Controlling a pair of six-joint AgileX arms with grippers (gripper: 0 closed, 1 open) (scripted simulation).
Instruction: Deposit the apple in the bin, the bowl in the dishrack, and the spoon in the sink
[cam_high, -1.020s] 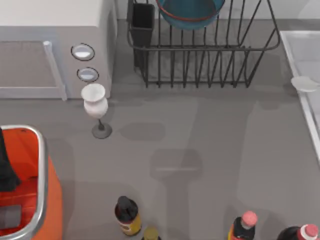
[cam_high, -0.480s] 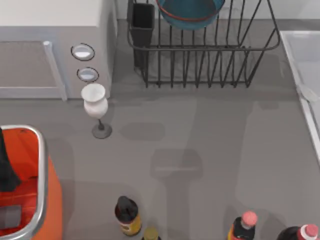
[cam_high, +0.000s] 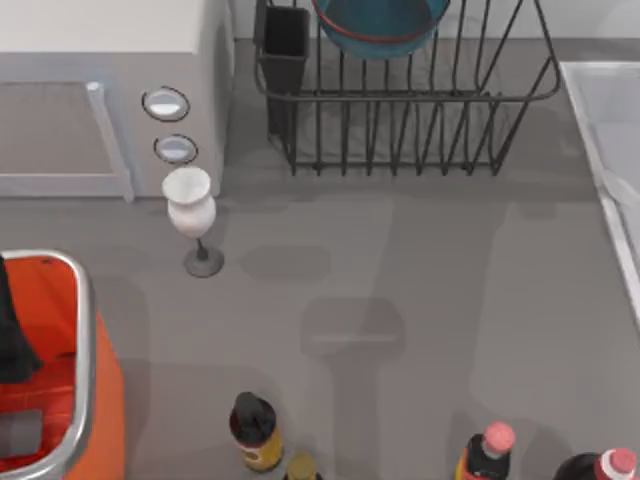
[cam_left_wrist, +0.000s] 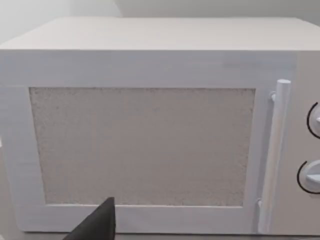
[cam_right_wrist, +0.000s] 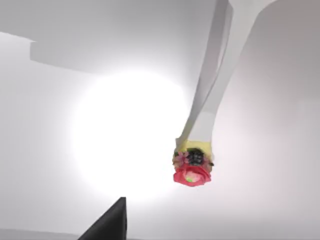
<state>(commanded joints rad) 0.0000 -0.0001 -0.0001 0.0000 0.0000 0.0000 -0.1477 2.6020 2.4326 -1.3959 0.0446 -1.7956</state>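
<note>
The blue bowl (cam_high: 380, 22) sits in the black wire dishrack (cam_high: 400, 120) at the back. In the right wrist view the spoon (cam_right_wrist: 202, 127), white-handled with a red and yellow end, lies apart from my right gripper (cam_right_wrist: 150, 232) over the pale floor of the sink (cam_right_wrist: 70, 150). That gripper is open, with one dark fingertip (cam_right_wrist: 112, 220) showing. The sink's rim (cam_high: 600, 170) runs along the right edge. My left arm (cam_high: 12, 330) hangs over the orange bin (cam_high: 85, 330); the left gripper (cam_left_wrist: 145, 232) is open and faces the microwave. The apple is hidden.
A white microwave (cam_high: 100, 90) stands at the back left, a white goblet (cam_high: 190, 205) just in front of it. Along the front edge stand a dark bottle (cam_high: 255, 430) and two red-capped bottles (cam_high: 490, 450).
The spoon's pale head, seen at the sink's rim a second ago, has slid down but is still partly in the top view. The left arm has not moved.
</note>
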